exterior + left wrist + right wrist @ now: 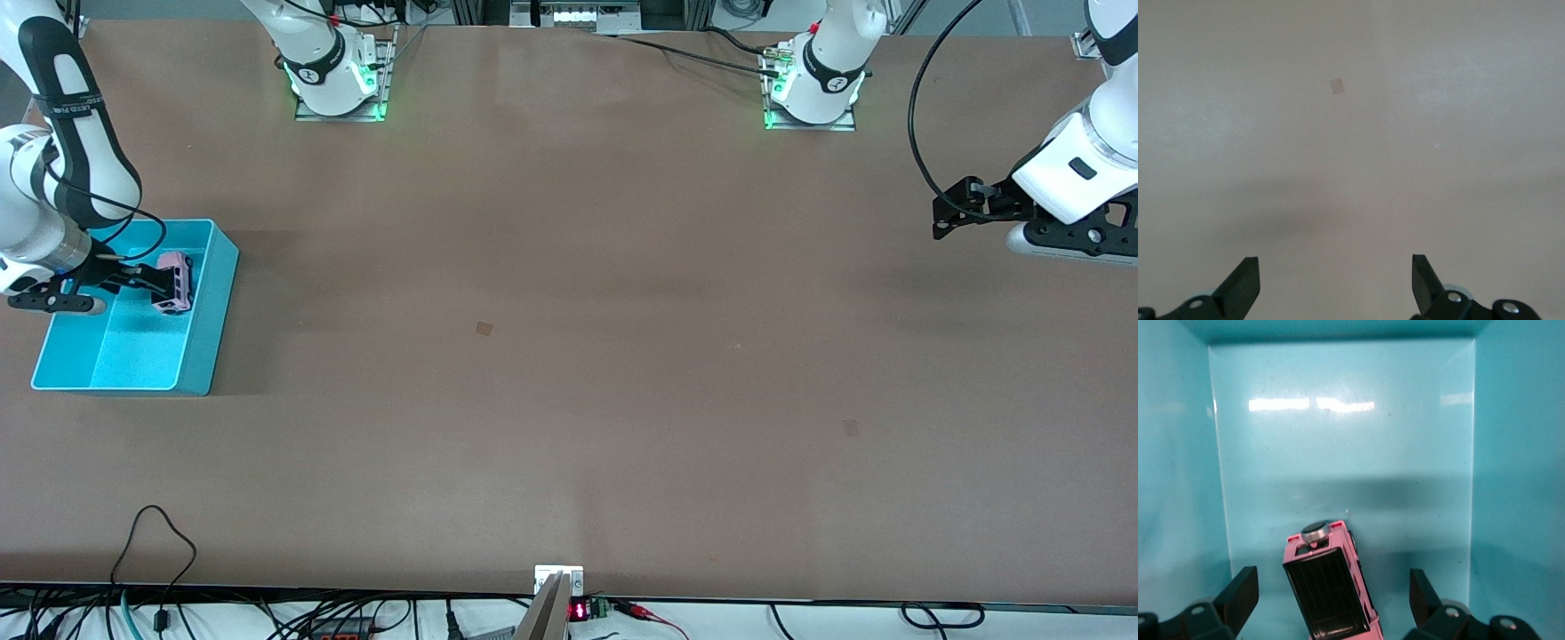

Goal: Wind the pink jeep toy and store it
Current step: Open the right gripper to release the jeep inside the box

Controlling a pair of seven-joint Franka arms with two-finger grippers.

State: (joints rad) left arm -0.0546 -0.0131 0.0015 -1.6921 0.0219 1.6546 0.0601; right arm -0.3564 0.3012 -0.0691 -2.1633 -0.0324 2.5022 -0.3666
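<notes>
We judge the pink jeep toy (1331, 590) in the teal bin (200, 342) light, rigid, slick; grip its flanks. Right gripper (1328, 603) straddles it, fingers wide; left gripper (1335, 287) waits wide over bare table.

The tabletop (569, 356) lay bare across its middle, open to any pass. At the right arm's end, the blue bin (213, 311) walled in the pink jeep (173, 283), the right tool (164, 284) spread around it.

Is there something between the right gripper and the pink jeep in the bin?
Nothing visible. The right gripper is open over the blue bin, and the pink jeep lies between its fingers inside the bin.
</notes>
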